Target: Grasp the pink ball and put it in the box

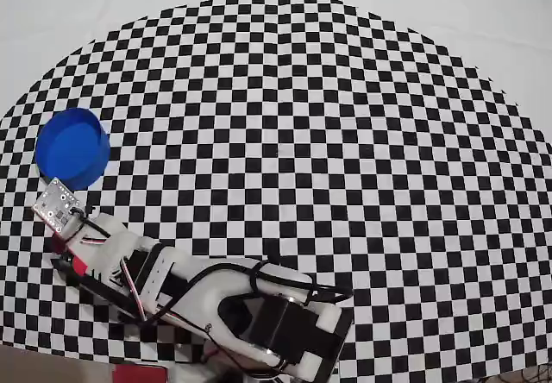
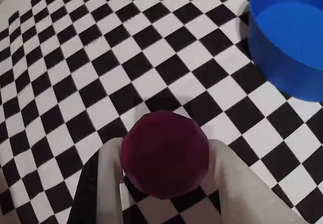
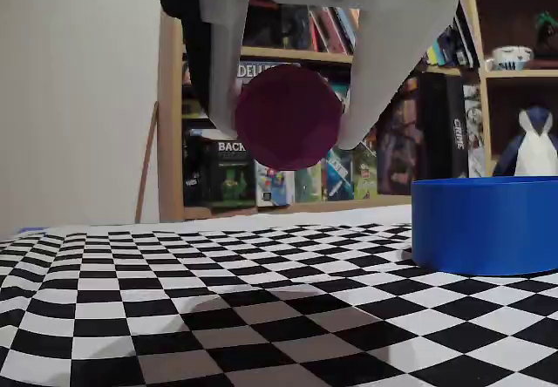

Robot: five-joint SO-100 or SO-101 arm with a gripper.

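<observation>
The pink ball (image 2: 166, 153), dark magenta in this light, sits between my gripper's (image 2: 165, 151) two white fingers (image 2: 108, 183), which are shut on it. In the fixed view the gripper (image 3: 288, 134) holds the ball (image 3: 288, 117) well above the checkered mat. The box is a round blue tub (image 3: 484, 226) standing to the right of the ball. In the wrist view the tub (image 2: 282, 67) is at the upper right, apart from the ball. In the overhead view the tub (image 1: 90, 169) is at the left edge; the ball is hidden under my wrist.
The black-and-white checkered mat (image 1: 285, 124) covers the table. My arm (image 1: 129, 266) lies along the bottom left of the overhead view, its camera board (image 1: 59, 204) just below the tub. A bookshelf (image 3: 288, 56) stands behind the table.
</observation>
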